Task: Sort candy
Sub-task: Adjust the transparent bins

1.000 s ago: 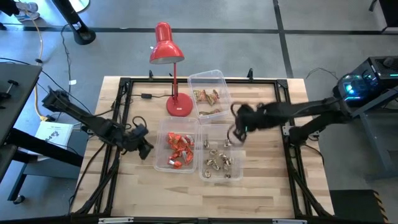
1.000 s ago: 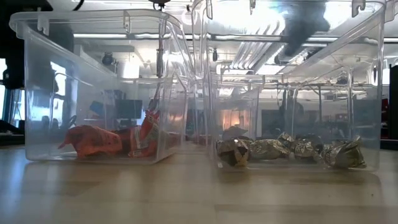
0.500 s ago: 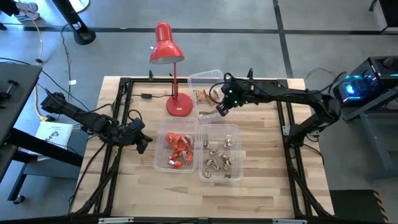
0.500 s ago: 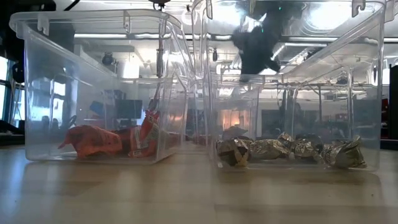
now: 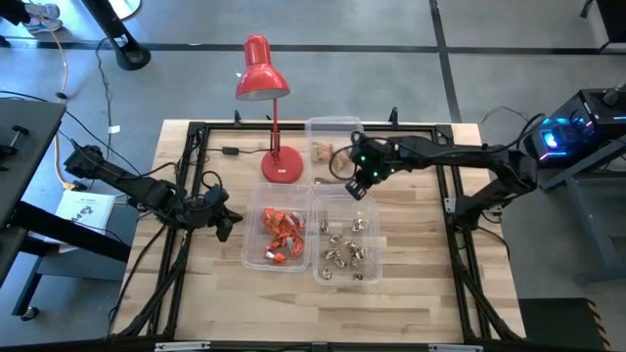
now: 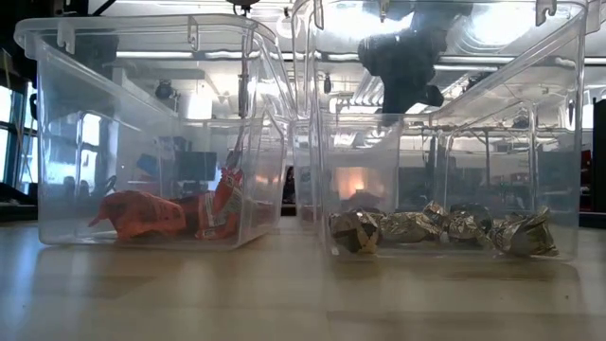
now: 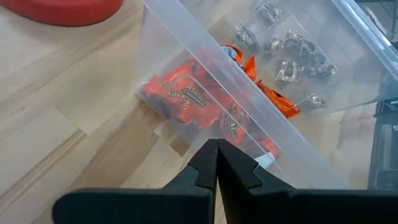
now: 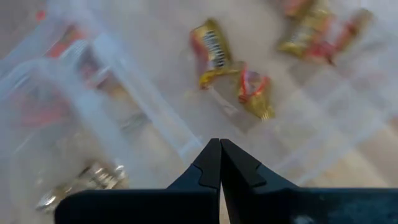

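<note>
Three clear plastic tubs [image 5: 277, 256] hold the candy: nearest, orange wrapped sweets [image 5: 281, 235] beside silver-gold ones [image 5: 344, 250]; farther, brown-orange ones [image 8: 214, 51]; orange wrapper print reads Reese's. Left gripper [image 5: 223, 221] and right gripper [image 5: 356, 186] have fingers pressed together, empty.

The floor [image 5: 391, 59] around the wooden table [image 5: 411, 293] is gray and smooth, with dark lines running across it. A red desk lamp [image 5: 262, 80] stands at the far edge of the table. A gray desk [image 5: 22, 137] sits off to one side (a yellow cable [image 5: 65, 68] trails near it). Long ceiling lights [image 6: 189, 55] glow white overhead in the room behind.
</note>
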